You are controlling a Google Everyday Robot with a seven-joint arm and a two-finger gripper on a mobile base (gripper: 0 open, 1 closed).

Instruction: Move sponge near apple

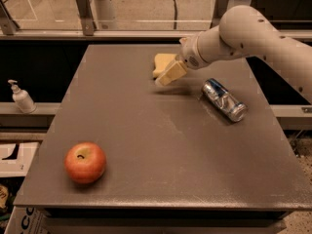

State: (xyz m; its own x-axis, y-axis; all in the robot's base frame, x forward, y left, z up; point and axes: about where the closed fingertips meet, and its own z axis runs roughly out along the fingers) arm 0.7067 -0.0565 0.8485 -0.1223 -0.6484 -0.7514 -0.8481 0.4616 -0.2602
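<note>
The pale yellow sponge (161, 62) lies flat at the far middle of the dark table (146, 145). My gripper (168, 75), with cream fingers, hangs just in front of the sponge and overlaps its near right edge, a little above the table. The arm reaches in from the right. The red-orange apple (85, 162) sits at the near left of the table, far from the sponge.
A silver-and-blue drink can (224, 99) lies on its side right of the gripper. A soap dispenser bottle (21, 97) stands on a ledge left of the table. A rail with posts (84, 11) runs behind the table.
</note>
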